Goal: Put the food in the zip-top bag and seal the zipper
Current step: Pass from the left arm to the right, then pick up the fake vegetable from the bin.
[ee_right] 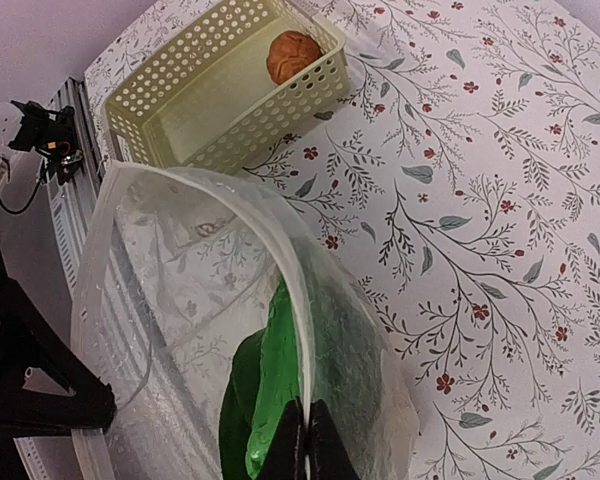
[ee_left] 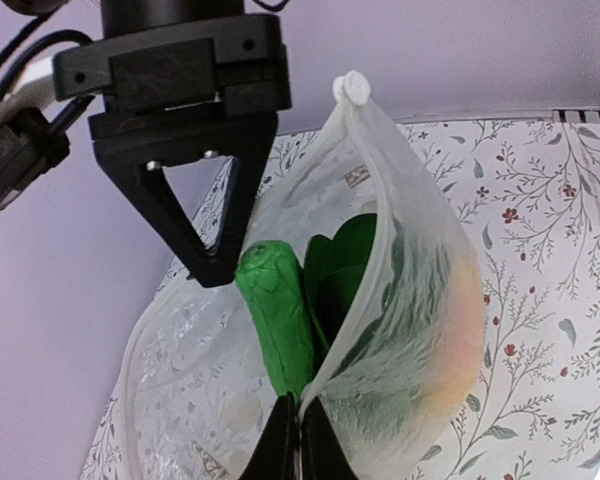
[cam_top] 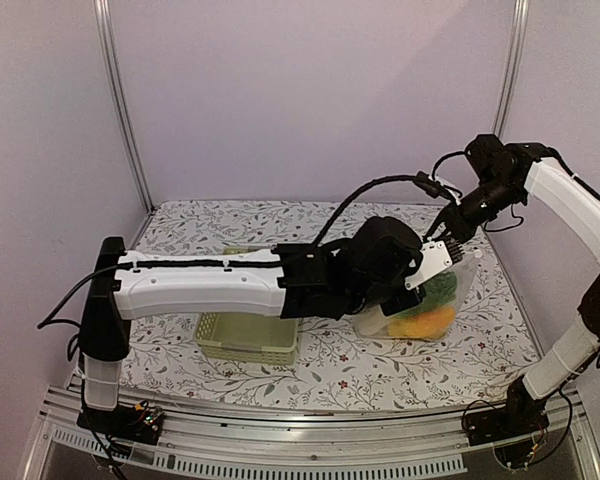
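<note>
Left tool point(ee_left: 300, 425) and right tool point(ee_right: 307, 430) are each pinching shut on the zip-top bag point(ee_left: 420, 300) rim; food point(ee_left: 278, 320) is sitting inside, floral tabletop point(ee_right: 480, 200) is lying beneath, lilac walls point(cam_top: 310, 100) enclosing.

We see the clear zip-top bag point(ee_left: 420, 330) upright, mouth open, green and orange food point(ee_left: 277, 315) inside. One reddish-brown piece point(ee_right: 293, 55) lies in a basket point(ee_right: 270, 120).

Your bag point(cam_top: 458, 285) stands on the counter point(cam_top: 380, 372), right of the basket point(cam_top: 245, 350) and apart from it. The food point(cam_top: 425, 320) sits inside the bag. One piece point(ee_right: 294, 55) lies in a basket corner. Your left claw point(ee_left: 298, 440) and right claw point(ee_right: 305, 440) pinch the bag's rim, across its mouth from each other.
</note>
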### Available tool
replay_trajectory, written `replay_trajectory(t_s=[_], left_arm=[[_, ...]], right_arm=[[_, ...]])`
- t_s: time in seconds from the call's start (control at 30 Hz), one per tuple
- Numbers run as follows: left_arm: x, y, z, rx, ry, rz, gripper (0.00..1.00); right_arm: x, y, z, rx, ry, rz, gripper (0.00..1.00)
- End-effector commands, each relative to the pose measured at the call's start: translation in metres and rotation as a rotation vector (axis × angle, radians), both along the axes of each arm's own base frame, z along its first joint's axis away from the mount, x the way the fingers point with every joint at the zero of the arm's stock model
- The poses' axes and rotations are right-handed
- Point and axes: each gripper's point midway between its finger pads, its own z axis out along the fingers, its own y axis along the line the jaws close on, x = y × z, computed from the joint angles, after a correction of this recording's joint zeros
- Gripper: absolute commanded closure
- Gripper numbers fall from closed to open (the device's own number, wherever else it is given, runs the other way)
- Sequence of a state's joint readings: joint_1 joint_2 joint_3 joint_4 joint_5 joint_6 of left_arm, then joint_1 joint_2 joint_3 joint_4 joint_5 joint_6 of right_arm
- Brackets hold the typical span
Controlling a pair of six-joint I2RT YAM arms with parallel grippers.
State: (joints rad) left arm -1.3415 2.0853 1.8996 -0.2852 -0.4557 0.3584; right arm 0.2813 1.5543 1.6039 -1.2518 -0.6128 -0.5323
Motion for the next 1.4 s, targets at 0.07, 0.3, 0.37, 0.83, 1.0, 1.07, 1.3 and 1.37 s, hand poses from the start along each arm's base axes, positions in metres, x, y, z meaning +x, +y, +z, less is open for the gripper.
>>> replay_trajectory(t_s=[0.07,0.3,0.37,0.83,1.0,1.07,1.3,1.37], left_arm=[[0.030,0.011,0.009,-0.068,-0.019,0.141,0.90],[0.026,0.013,0.006,-0.083,-0.004,0.123,0.72],[0.023,0.015,0.006,-0.084,-0.002,0.117,0.66],[-0.011,0.091,0.102,-0.411,-0.009,0.074,0.35],[0.059,0.161,0.060,-0.409,0.130,0.390,0.25],[0.081,0.188,0.030,-0.369,0.206,0.495,0.25],[0.124,0.258,-0.049,-0.322,0.387,0.759,0.26],[0.133,0.271,-0.068,-0.328,0.451,0.802,0.27]], right_arm=[[0.001,0.009,0.005,0.052,0.000,0.000,1.00],[0.011,0.007,0.005,0.043,-0.032,-0.033,1.00],[0.015,0.006,-0.003,0.033,-0.025,-0.047,1.00],[0.029,0.005,-0.011,0.053,-0.021,-0.077,1.00],[0.030,0.002,-0.014,0.061,-0.014,-0.082,1.00],[0.031,0.001,-0.017,0.062,-0.010,-0.086,1.00],[0.029,0.002,-0.020,0.075,0.003,-0.082,1.00],[0.029,0.001,-0.021,0.072,0.004,-0.085,1.00]])
